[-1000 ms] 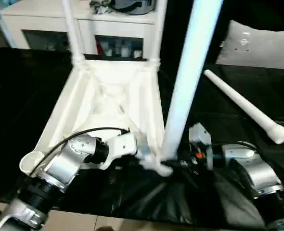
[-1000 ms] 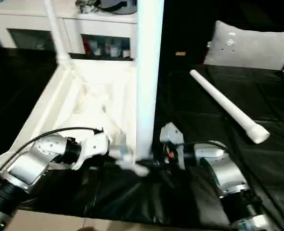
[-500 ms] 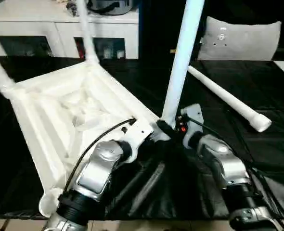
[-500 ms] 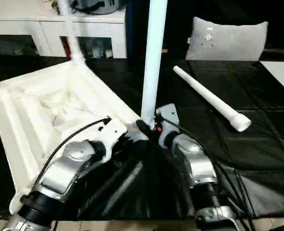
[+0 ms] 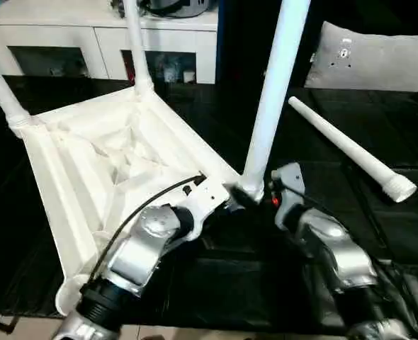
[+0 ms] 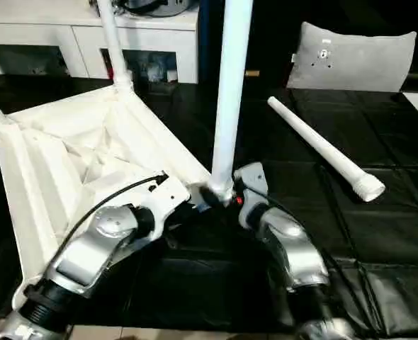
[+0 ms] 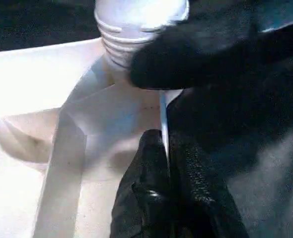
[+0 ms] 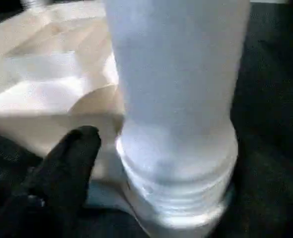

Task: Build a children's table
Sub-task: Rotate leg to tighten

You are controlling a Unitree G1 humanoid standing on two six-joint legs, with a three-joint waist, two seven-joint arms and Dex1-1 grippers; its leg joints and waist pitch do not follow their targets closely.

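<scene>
My left forearm (image 5: 134, 255) reaches forward and inward from the near edge, wrist bent toward the table top's (image 5: 103, 163) right corner. The left pincer (image 7: 164, 144) is clenched, its two black fingers (image 7: 146, 198) pinching the thin edge of the table top just beside the corner socket. The table top lies upside down, ribbed underside up, on the black cloth (image 5: 216, 283).

My right forearm (image 5: 333, 255) comes in from the other side of that corner, wrist angled inward to face the left one. The right pincer (image 6: 227, 198) is released around the foot of the upright leg (image 5: 273, 92); the one black finger (image 8: 69, 163) I can see stands just beside the ribbed base of the leg, not pressed on it. The leg stands in the table top's right corner socket, rising out of the head views.

Off the table top's near-left end, the corner socket (image 5: 67, 301) is an open round cup with no leg in it. At the left corner a second leg (image 5: 0, 85) stands upright, and at the far corner a third leg (image 5: 134, 42) does too.

Well to the right of the table top, the fourth leg (image 5: 351, 152) lies loose on the black cloth, thick end nearer to me. Beyond it rests a grey-white cushion (image 5: 372, 57), and behind the table top's far corner stands a white cabinet (image 5: 88, 28).
</scene>
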